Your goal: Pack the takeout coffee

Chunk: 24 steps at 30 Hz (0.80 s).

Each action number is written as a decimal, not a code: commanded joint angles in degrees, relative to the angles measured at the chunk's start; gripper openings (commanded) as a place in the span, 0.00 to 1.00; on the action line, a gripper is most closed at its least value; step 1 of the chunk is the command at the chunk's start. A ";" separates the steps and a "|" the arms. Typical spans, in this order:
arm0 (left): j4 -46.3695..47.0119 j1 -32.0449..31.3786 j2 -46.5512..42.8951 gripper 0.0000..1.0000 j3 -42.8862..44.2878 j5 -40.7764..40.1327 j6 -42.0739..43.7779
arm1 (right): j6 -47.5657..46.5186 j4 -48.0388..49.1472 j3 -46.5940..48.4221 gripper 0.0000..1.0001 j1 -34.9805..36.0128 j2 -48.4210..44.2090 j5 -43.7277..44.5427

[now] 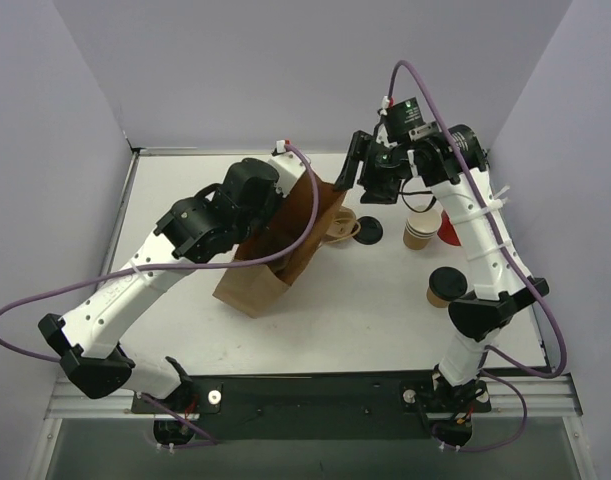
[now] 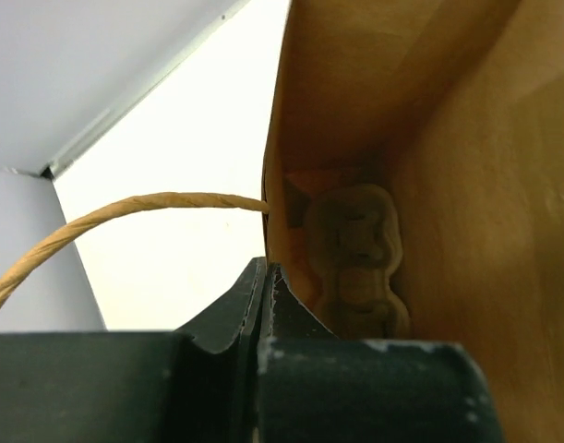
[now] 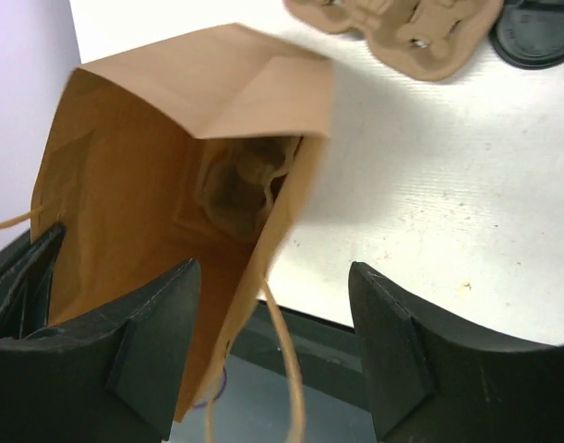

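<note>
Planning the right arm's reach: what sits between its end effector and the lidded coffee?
Top view: a stack of tan cups, between right end effector and takeout coffee.

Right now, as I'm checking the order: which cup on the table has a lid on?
The brown kraft cup beside the right arm's elbow, capped in black. The tan stack behind it is open-topped; the red cup is mostly hidden.
</note>
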 commanded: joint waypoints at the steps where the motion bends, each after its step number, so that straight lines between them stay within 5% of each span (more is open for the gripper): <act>1: -7.17 -0.23 1.05 0.00 4.86 -4.15 -11.71 | 4.60 -2.59 0.46 0.61 -1.00 -4.53 7.43; 7: -12.97 1.53 1.84 0.00 7.75 -4.42 -23.83 | 6.28 -4.17 -0.59 0.61 -1.09 -6.28 11.04; 13: -11.74 3.38 -2.46 0.00 -1.38 -3.28 -36.05 | 5.66 -3.56 -5.25 0.61 -0.39 -7.43 11.22; 24: -9.11 6.01 -5.36 0.00 0.21 -1.96 -39.49 | 3.99 -3.56 -3.33 0.61 2.16 -6.99 8.85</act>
